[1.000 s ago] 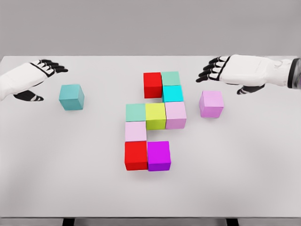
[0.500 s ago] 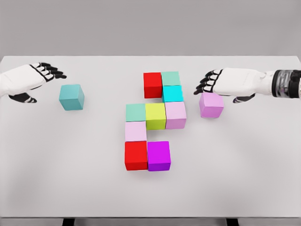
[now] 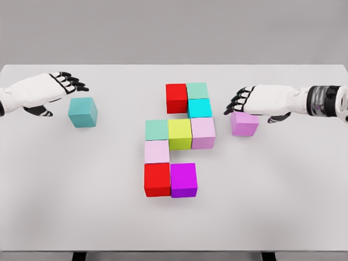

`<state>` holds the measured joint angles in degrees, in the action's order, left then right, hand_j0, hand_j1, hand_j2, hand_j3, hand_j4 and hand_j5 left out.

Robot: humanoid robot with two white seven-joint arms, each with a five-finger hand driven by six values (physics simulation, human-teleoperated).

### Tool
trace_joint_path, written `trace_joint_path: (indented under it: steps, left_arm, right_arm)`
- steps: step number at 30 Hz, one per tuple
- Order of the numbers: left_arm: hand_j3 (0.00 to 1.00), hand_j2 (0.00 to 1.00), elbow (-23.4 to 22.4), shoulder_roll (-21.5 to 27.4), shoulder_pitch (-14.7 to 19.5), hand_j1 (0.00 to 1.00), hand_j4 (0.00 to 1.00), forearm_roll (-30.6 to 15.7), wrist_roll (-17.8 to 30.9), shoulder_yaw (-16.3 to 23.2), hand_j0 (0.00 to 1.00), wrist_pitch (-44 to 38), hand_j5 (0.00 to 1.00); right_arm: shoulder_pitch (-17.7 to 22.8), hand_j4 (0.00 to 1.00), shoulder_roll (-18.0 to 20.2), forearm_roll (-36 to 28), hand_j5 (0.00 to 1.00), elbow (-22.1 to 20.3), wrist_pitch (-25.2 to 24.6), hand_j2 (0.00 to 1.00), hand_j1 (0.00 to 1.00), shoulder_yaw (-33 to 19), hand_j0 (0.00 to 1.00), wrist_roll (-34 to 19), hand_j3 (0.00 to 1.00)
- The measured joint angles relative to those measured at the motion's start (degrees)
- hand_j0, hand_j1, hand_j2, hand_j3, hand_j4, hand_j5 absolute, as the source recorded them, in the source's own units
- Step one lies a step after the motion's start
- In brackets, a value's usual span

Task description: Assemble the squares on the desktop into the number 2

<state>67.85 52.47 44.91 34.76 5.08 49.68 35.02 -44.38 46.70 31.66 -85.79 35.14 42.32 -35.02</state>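
Note:
Several coloured cubes form a partial figure at the table's middle: a red cube (image 3: 176, 98) and green cube (image 3: 197, 90) on top, a cyan cube (image 3: 199, 108) below, then a green, yellow (image 3: 179, 134) and pink row, a pale pink cube, and a red (image 3: 157, 179) and magenta cube (image 3: 183, 179) at the bottom. A loose pink cube (image 3: 244, 123) lies to the right; my right hand (image 3: 239, 103) hovers on its top, fingers spread, not grasping. A loose teal cube (image 3: 82, 112) lies at the left; my left hand (image 3: 69, 84) is open just above and behind it.
The white table (image 3: 283, 185) stretches wide around the cubes, its front edge low in the picture. A grey wall stands behind it.
My right hand has dropped lower and moved left, down onto the loose pink cube. My left hand has shifted right, closer to the teal cube. No cube has moved.

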Motion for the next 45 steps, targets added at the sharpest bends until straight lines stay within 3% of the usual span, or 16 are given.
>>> trace_joint_path:
  steps: [25,45]
  left_arm:
    - [1.0,1.0,-1.53,-3.81,0.88,1.0,1.0,0.51,4.06,0.09,1.0,0.02,1.0]
    - [1.0,1.0,-4.4,-6.11,1.05,1.0,1.0,1.48,4.79,0.39,1.0,0.03,1.0]
  right_arm:
    - [-0.79,0.94,-5.16,3.32,0.94,5.91,0.0,0.94,0.94,2.28,0.94,0.0,0.94]
    - [-2.28,0.94,-6.96,5.93,0.94,8.47,-0.03,0.94,0.94,2.28,0.94,0.01,0.94]
